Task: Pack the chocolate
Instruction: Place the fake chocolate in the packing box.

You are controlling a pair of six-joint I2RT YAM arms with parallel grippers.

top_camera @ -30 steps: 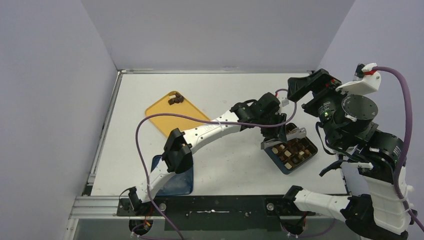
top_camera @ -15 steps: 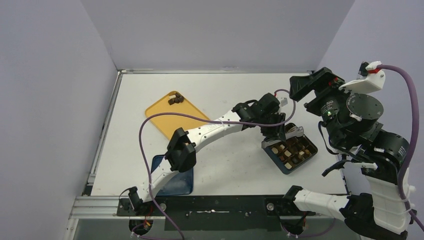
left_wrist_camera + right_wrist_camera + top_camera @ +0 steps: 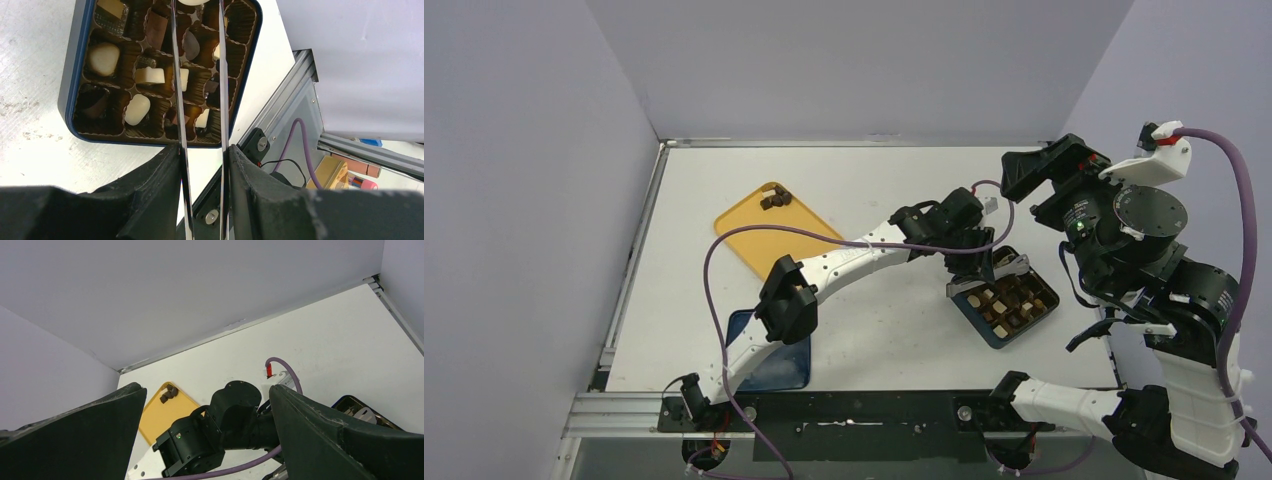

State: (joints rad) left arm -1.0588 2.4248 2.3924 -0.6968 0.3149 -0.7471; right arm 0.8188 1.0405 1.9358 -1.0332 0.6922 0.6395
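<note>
- The left gripper (image 3: 202, 150) is clenched on the two blades of the tongs (image 3: 176, 75). Its wrist view shows the black fingers (image 3: 150, 185) pressing the blades from both sides.
- In this same view the tongs reach over the dark blue box (image 3: 75, 75). Their tips leave the picture at the top, so I cannot tell if they pinch something.
- Only the wrist view shows the chocolate (image 3: 104, 55) well: cream-white and brown pieces sit in separate brown cups of the box.
- From above, the box lies near the right edge of the desk (image 3: 874, 180), and the pieces are only small spots.
- The top view also shows an orange tray (image 3: 769, 240) towards the far left corner, with a few dark pieces (image 3: 774, 198) at its far end.
- A blue lid (image 3: 789, 365) lies at the near edge, partly under the left arm.
- The right gripper (image 3: 204, 387) is released, its jaws wide apart, raised above the desk and touching nothing.
</note>
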